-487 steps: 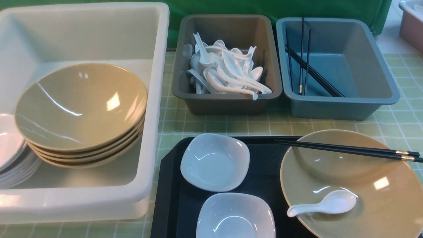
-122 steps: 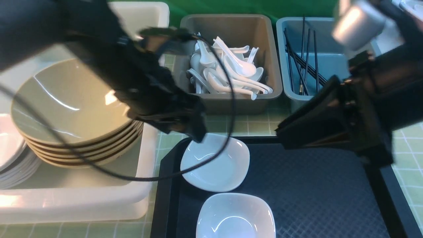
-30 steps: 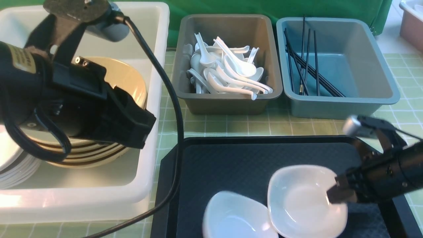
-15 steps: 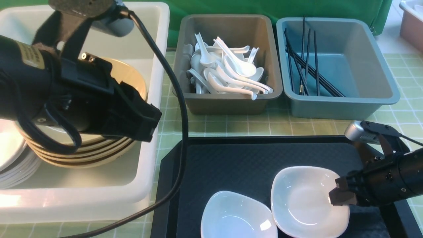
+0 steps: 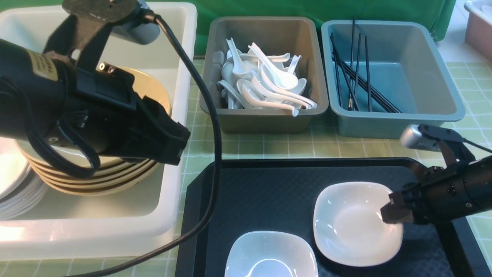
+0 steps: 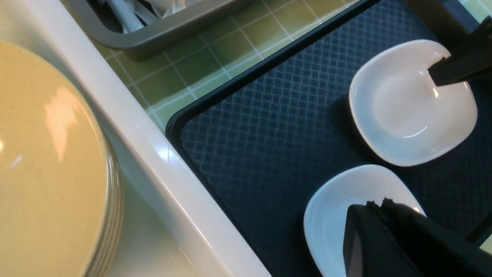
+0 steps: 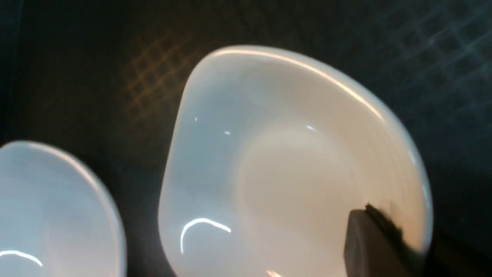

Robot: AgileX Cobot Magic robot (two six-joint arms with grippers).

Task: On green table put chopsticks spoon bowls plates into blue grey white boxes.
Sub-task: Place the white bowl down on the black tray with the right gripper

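Observation:
Two white bowls sit on the black tray. My right gripper is shut on the right rim of the right-hand white bowl, one finger inside it and the other hidden under the rim. The second white bowl lies free at the tray's front edge. My left gripper is shut and empty, hanging over the white box's right wall. That box holds stacked tan bowls. Spoons fill the grey box; chopsticks lie in the blue box.
White plates are stacked at the left end of the white box. My left arm's cable hangs across the gap between the white box and the tray. A pinkish bin stands at the far right, off the green table.
My right gripper has drawn its white bowl back and slightly up, apart from the second bowl, which has slid left toward the tray's front. My left arm has drifted a little right.

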